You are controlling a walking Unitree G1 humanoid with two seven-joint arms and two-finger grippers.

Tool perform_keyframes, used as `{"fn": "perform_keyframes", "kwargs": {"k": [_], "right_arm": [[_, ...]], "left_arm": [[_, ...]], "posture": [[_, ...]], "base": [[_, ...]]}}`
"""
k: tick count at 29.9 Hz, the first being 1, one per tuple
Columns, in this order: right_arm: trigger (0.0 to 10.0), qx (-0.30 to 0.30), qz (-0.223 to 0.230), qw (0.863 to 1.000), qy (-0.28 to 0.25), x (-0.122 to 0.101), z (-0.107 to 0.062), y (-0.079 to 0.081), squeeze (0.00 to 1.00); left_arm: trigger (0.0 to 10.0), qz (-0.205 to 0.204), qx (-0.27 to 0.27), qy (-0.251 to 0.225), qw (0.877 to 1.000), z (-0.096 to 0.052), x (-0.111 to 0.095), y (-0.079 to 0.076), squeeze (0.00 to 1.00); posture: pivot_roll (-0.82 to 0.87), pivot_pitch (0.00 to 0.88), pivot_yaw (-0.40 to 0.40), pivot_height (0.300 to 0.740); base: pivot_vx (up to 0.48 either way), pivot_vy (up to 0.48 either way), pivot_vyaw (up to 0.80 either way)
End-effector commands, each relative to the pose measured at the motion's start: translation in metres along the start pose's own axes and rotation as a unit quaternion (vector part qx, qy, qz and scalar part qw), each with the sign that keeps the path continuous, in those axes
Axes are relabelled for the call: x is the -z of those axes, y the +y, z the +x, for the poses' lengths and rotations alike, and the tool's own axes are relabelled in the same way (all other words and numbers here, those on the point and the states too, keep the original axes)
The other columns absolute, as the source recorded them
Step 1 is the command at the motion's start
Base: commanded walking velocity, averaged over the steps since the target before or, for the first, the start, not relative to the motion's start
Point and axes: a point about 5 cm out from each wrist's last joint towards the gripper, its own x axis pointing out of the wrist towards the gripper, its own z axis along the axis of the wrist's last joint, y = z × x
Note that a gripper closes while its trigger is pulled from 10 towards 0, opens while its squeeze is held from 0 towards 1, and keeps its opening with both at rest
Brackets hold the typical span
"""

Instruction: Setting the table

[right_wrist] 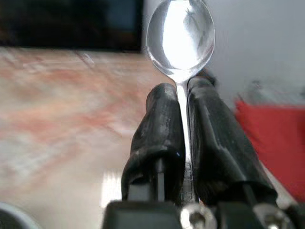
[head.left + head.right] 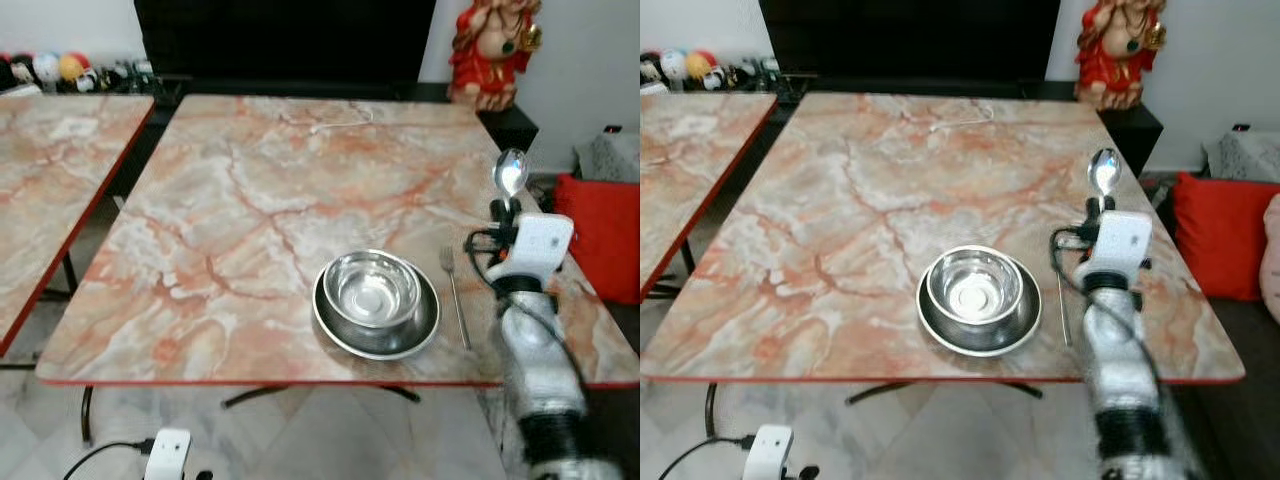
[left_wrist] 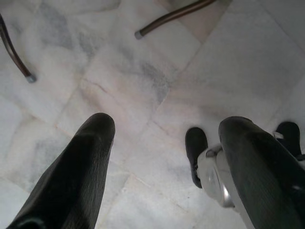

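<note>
The right gripper [image 1: 183, 124] pinched the spoon [image 2: 511, 172] roughly level beside the fork [image 2: 455, 295]. It probably needed laying flat near the bowl [image 2: 372, 288]. The left gripper [image 3: 167, 157] hung wide open.

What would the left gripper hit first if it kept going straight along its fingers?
Likely the marble floor. The left gripper hangs open, pointing down at pale tiles, with nothing between its fingers and the floor. The table legs' feet sit further out, apparently off that line, though depth is hard to judge.
</note>
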Motion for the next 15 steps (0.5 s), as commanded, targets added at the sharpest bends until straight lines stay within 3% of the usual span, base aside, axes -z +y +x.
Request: {"fn": "perform_keyframes", "kwargs": {"k": [1,6,15], "right_arm": [[10.0,0.002,0.003,0.998,0.065,0.018,0.002,-0.007,0.0],[10.0,0.009,0.023,0.993,0.116,0.025,0.016,-0.02,0.0],[10.0,-0.032,0.069,0.985,0.154,0.027,0.027,-0.007,0.0]], "left_arm": [[10.0,-0.002,0.001,0.006,1.0,0.0,0.001,-0.002,0.0],[10.0,-0.003,0.002,0.006,1.0,0.001,0.0,-0.002,0.0],[10.0,-0.002,0.001,0.005,1.0,0.001,-0.001,-0.001,0.0]], "posture": [[0.06,0.031,-0.028,0.74],[0.06,0.033,-0.027,0.74],[0.07,0.038,-0.02,0.74]], "base": [[0.0,0.0,0.0],[0.0,0.0,0.0],[0.0,0.0,0.0]]}}
